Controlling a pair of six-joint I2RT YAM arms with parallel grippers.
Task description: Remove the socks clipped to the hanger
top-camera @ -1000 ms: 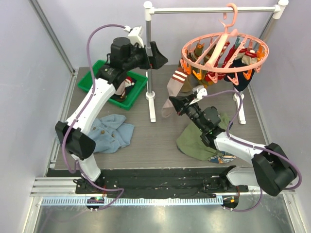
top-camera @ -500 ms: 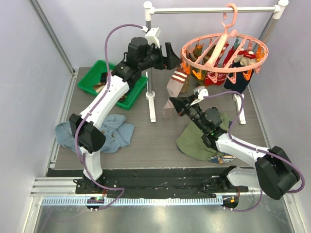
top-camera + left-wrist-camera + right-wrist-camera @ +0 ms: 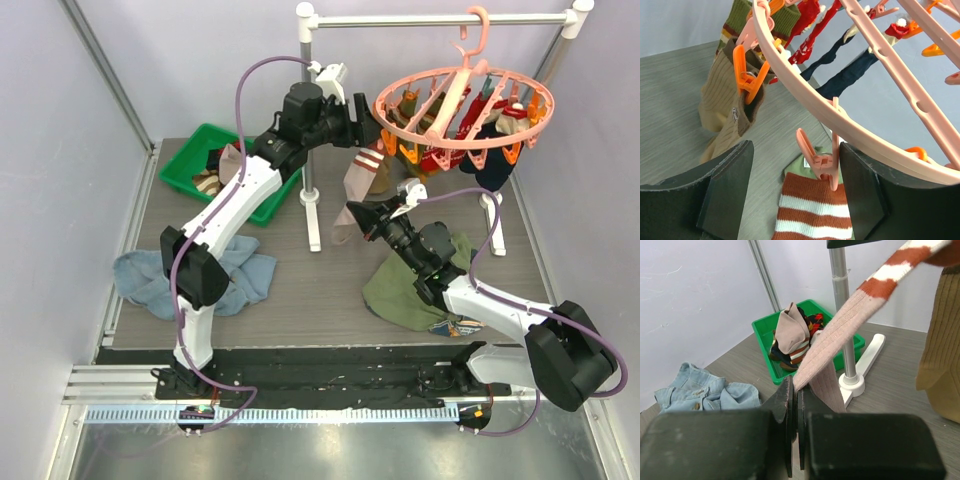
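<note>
The salmon-pink hanger (image 3: 465, 105) hangs from the rail, with several socks clipped round its ring (image 3: 850, 115). A pink peg (image 3: 821, 160) pins a brown-and-white striped sock (image 3: 812, 212) that slants down to the left (image 3: 362, 175). My left gripper (image 3: 795, 165) is open at the ring's left side (image 3: 368, 128). The peg stands between its jaws, close to the right finger (image 3: 865, 190). My right gripper (image 3: 796, 390) is shut on this sock's pale pink foot end (image 3: 840, 340), below the hanger (image 3: 352, 212). Tan (image 3: 722, 110), red (image 3: 810, 30) and navy (image 3: 850, 75) socks hang further round.
A green tray (image 3: 190, 165) with loose socks sits at the back left. The grey-and-white rail stand's post (image 3: 308, 130) rises just left of the hanger. A blue denim garment (image 3: 215, 275) lies front left and an olive garment (image 3: 405, 290) lies under my right arm.
My left arm has swung right from above the green tray to the hanger's ring, and its jaws have narrowed around the peg. The right gripper has kept its hold on the striped sock.
</note>
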